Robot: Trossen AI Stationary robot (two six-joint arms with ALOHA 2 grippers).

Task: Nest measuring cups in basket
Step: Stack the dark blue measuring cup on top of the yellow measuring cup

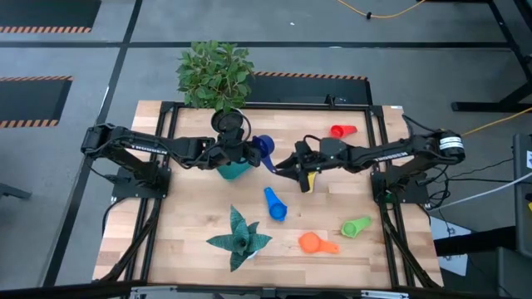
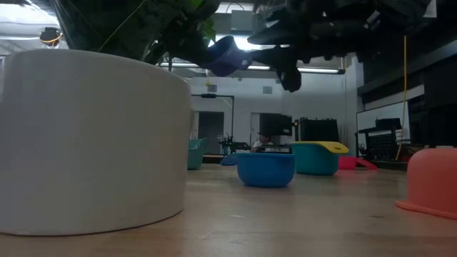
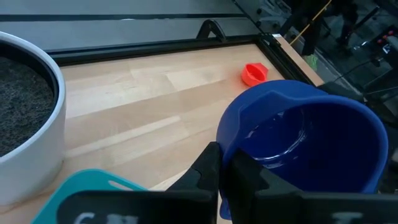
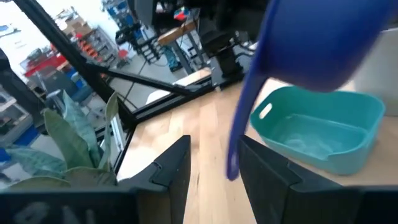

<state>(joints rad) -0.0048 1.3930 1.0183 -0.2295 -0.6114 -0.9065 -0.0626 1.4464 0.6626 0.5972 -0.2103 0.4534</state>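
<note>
A dark blue measuring cup (image 1: 264,148) hangs above the table with my left gripper (image 1: 249,154) shut on it. The teal basket (image 1: 234,171) stands on the table right beneath it, and shows in the right wrist view too (image 4: 317,134). The cup's long handle (image 4: 235,149) points toward my right gripper (image 1: 283,164). That gripper is open, with one finger on each side of the handle's free end and a gap on both sides. A yellow cup (image 1: 310,179) lies under the right arm. Blue (image 1: 275,204), orange (image 1: 316,242), green (image 1: 356,226) and red (image 1: 341,130) cups lie on the table. My left gripper pinches the dark blue cup's rim, beside the base of the handle, between its two fingers (image 3: 208,169); the fingers hide the exact spot. They slant downward from the table's left. The cup is lifted clear above the basket, and its mouth (image 3: 305,143) faces the left wrist camera.
A leafy plant (image 1: 214,75) in a white pot (image 3: 31,118) stands at the far edge, just behind the basket. A succulent in a white pot (image 1: 239,238) stands near the front edge. A black frame rail (image 1: 266,106) borders the wooden table.
</note>
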